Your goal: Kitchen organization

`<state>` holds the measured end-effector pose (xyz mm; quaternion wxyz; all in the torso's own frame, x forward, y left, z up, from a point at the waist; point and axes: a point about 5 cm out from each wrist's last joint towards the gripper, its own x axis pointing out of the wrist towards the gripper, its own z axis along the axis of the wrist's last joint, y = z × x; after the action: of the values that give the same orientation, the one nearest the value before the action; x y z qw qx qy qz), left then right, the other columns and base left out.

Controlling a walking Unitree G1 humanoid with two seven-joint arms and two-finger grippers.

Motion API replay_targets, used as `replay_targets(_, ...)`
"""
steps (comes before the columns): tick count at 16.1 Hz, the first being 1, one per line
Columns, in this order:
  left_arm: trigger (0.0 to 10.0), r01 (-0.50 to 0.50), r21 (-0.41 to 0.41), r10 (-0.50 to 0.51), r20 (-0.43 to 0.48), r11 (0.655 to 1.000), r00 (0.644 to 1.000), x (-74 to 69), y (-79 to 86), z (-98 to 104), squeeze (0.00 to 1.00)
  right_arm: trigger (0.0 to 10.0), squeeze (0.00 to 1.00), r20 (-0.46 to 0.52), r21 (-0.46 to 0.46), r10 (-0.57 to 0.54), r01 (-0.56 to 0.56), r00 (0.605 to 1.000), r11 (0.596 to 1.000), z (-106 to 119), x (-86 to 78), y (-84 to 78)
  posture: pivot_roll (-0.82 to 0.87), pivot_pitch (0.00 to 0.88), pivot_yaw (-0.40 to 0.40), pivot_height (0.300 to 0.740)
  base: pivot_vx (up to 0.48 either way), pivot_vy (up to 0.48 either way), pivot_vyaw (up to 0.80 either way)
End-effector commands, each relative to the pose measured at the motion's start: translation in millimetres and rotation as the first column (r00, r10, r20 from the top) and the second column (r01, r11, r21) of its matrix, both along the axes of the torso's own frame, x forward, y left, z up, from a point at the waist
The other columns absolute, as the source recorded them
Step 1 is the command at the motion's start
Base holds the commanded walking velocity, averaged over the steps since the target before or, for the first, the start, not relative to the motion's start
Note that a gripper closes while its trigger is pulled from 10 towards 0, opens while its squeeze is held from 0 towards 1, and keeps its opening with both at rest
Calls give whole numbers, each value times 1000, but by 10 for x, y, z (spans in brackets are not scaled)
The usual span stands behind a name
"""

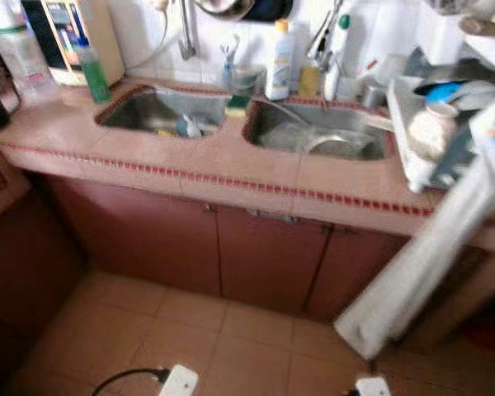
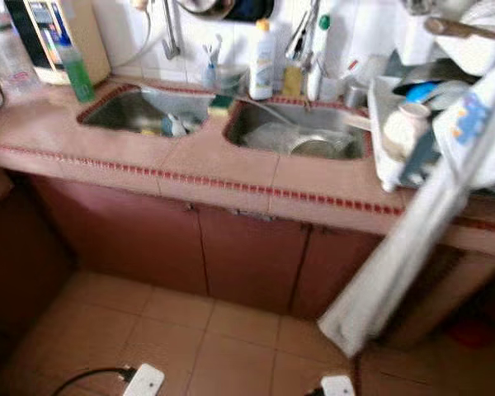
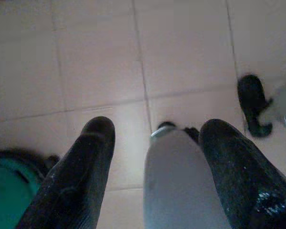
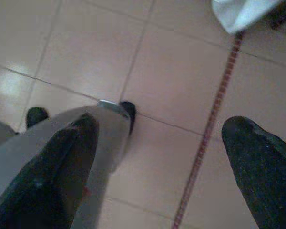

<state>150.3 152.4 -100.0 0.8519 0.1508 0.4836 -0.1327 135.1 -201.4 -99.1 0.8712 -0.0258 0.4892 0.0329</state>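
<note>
Floor tiles (image 1: 231,346) nearest; both arms hang idle over them, left gripper (image 3: 155,143) and right gripper (image 4: 162,143) jaws spread, empty. On the bench (image 1: 190,165): green bottle (image 1: 91,70), left sink (image 1: 161,111), right sink (image 1: 322,132), cluttered dish rack (image 1: 412,140). Step closer squarely before reaching.

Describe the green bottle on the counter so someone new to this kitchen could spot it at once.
Start at the double sink in the pink tiled counter. Past the left basin's far left corner stands the green bottle, before a beige appliance. It alone is translucent green; the bottle between the basins is white.
</note>
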Motion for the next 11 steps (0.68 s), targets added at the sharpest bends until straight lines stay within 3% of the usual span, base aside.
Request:
replay_targets(1, 10000, -15, 18, 15, -18, 1000, 1000, -54, 87, -18, 0, 10000, 0, -26, 17, 12, -11, 1000, 1000, -29, -52, 61, -102, 8, -9, 740, 0, 0, 0)
replay_targets(11, 10000, -64, -44, 65, 13, 997, 998, 9, 59, 11, 0, 10000, 0, -29, 24, 2, -2, 1000, 1000, -31, -47, 73, -101, 23, -12, 740, 0, 0, 0)
